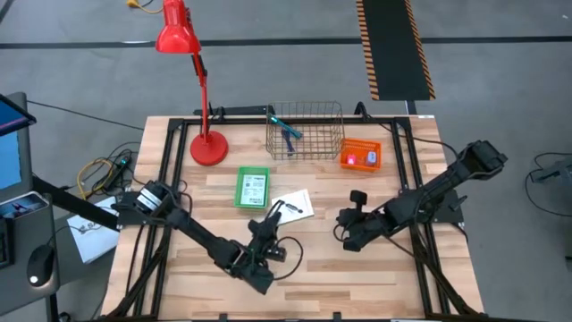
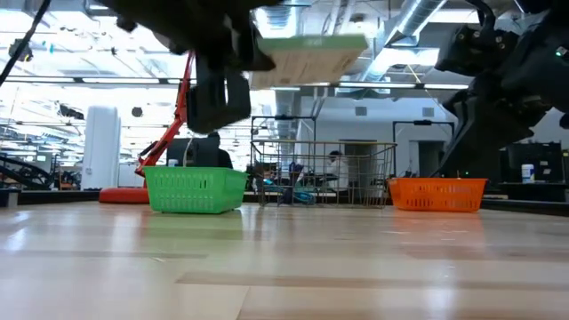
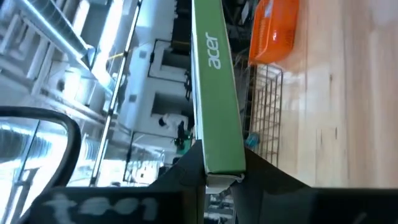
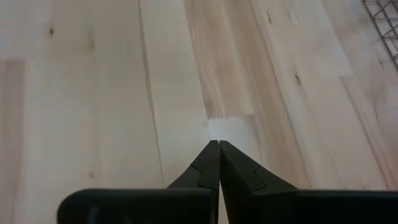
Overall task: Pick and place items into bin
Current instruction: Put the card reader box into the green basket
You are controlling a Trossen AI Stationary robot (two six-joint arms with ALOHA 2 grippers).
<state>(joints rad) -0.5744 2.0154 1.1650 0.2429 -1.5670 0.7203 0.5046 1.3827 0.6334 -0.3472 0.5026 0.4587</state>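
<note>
My left gripper (image 1: 275, 215) is shut on a flat white printed box (image 1: 293, 204) with a green "acer" side (image 3: 214, 81). In the low view the box (image 2: 307, 55) is high above the table. My right gripper (image 4: 219, 149) is shut and hovers over bare wood near the table's middle right (image 1: 350, 225). The wire bin (image 1: 305, 131) stands at the far edge with a teal tool and a dark blue pen (image 1: 288, 131) lying in it. A pink-red object (image 1: 351, 160) lies in the orange basket (image 1: 361, 154). My left gripper pinches the box's near end (image 3: 224, 169) between its two fingers, one on each broad face. The fingers come roughly level from the table's near left, and the gripper is rolled onto its side. The box is lifted clear and sticks out ahead of the fingers, about level.
A green basket (image 1: 252, 188) with a white card in it stands just left of the held box. A red desk lamp (image 1: 207, 143) stands at the far left. The wire bin and the orange basket line the far edge. Bare wood lies in front of both grippers.
</note>
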